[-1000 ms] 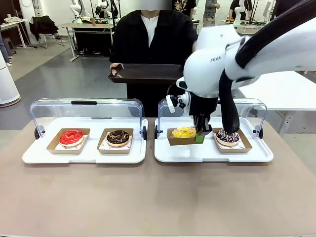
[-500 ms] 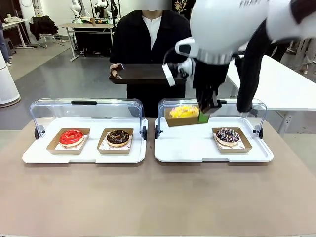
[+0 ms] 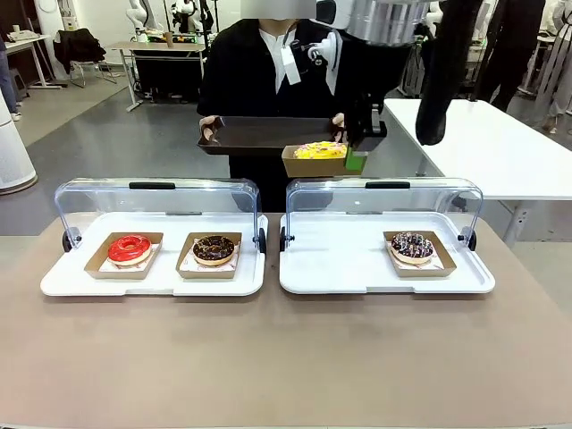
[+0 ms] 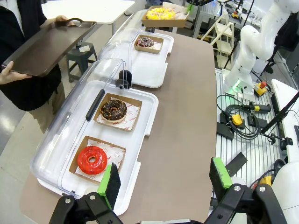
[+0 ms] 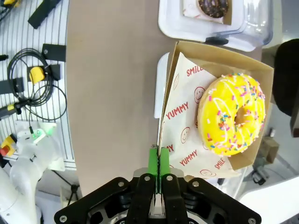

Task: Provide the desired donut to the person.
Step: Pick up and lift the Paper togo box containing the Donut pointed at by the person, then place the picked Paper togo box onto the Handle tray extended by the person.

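A yellow sprinkled donut [image 3: 319, 150] lies in a brown cardboard box [image 3: 313, 165], and my right gripper [image 3: 357, 159] is shut on the box's right edge. The box hangs in the air just below the near edge of the dark brown tray [image 3: 259, 134] that the person [image 3: 268, 67] in a black jacket holds in both hands. In the right wrist view the pads [image 5: 153, 161] pinch the box wall and paper liner beside the donut [image 5: 235, 114]. My left gripper [image 4: 164, 179] stands open over the table's left end, holding nothing.
The left white display tray [image 3: 152, 281] holds a red donut [image 3: 130, 248] and a chocolate donut [image 3: 214, 248]. On the right display tray [image 3: 340, 268] sits a dark sprinkled donut [image 3: 412, 245]. Both clear lids [image 3: 152, 192] stand open at the back. Bare brown table lies in front.
My right gripper has lifted the boxed yellow donut out of the right display tray and carried it up and back, to just under the person's tray. The left arm has not moved.
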Controlling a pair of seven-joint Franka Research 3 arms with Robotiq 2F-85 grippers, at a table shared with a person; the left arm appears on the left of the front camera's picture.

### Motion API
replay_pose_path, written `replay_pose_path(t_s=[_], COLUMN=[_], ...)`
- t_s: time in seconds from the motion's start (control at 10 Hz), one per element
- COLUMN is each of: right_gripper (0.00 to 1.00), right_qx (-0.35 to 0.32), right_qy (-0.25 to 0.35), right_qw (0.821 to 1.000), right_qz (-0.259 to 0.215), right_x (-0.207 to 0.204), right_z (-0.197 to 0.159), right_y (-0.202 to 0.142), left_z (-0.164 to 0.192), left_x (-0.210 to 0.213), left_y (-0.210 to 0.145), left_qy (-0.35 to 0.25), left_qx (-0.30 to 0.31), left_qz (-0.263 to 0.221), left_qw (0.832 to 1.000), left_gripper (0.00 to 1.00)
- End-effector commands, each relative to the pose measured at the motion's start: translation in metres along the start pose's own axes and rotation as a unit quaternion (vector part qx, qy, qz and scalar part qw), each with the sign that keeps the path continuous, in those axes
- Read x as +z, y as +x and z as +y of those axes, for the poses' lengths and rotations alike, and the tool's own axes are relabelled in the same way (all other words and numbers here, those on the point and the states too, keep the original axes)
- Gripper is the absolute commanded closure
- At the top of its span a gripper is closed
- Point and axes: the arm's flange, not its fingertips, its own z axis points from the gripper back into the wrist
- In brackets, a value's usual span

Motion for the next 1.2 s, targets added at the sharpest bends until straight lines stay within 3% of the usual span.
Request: replay_pose_path(t_s=[0.0,0.2,1.1], right_gripper=[1.0,1.0,1.0], right_qx=[-0.01,-0.002,-0.002], right_qy=[-0.005,0.003,0.003], right_qw=[1.0,1.0,1.0], right_qz=[0.023,0.004,0.004], right_x=[-0.009,-0.008,-0.008], right_z=[-0.023,-0.012,-0.012], right_y=[0.002,0.001,0.001], left_z=[-0.001,-0.001,-0.001], left_x=[0.001,0.001,0.001], left_y=[0.001,0.001,0.001], left_qy=[-0.001,-0.001,-0.001], left_qx=[-0.003,-0.003,-0.003], left_qz=[-0.004,-0.004,-0.004], left_qw=[1.0,1.0,1.0], left_gripper=[0.0,0.0,0.0])
